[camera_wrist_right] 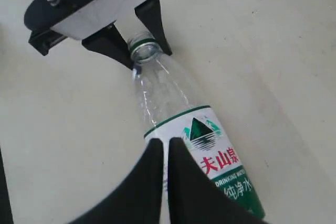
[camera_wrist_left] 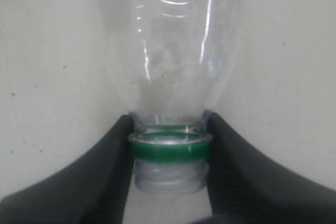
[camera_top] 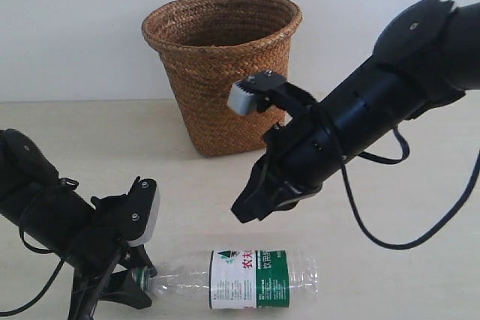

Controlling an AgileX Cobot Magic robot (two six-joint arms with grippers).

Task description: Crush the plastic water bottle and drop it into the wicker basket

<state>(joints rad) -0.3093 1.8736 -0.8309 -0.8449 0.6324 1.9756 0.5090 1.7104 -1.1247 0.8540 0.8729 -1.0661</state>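
Note:
The plastic water bottle (camera_top: 251,279) lies on its side on the table, clear and ribbed, with its green-and-white label facing up. Its mouth shows no cap, only a green ring (camera_wrist_left: 170,150) below the threads. My left gripper (camera_top: 139,279) is shut on the bottle's neck, one black finger (camera_wrist_left: 113,156) pressed against each side of the ring. My right gripper (camera_top: 246,211) hangs a little above the label, apart from the bottle, its two fingers (camera_wrist_right: 152,171) almost together with nothing between them. The wicker basket (camera_top: 225,73) stands upright at the back, behind the right arm.
The right arm's black cable (camera_top: 375,237) loops down toward the table at the right. Pale bare tabletop (camera_top: 420,275) lies right of the bottle, and a white wall (camera_top: 75,28) rises behind the basket.

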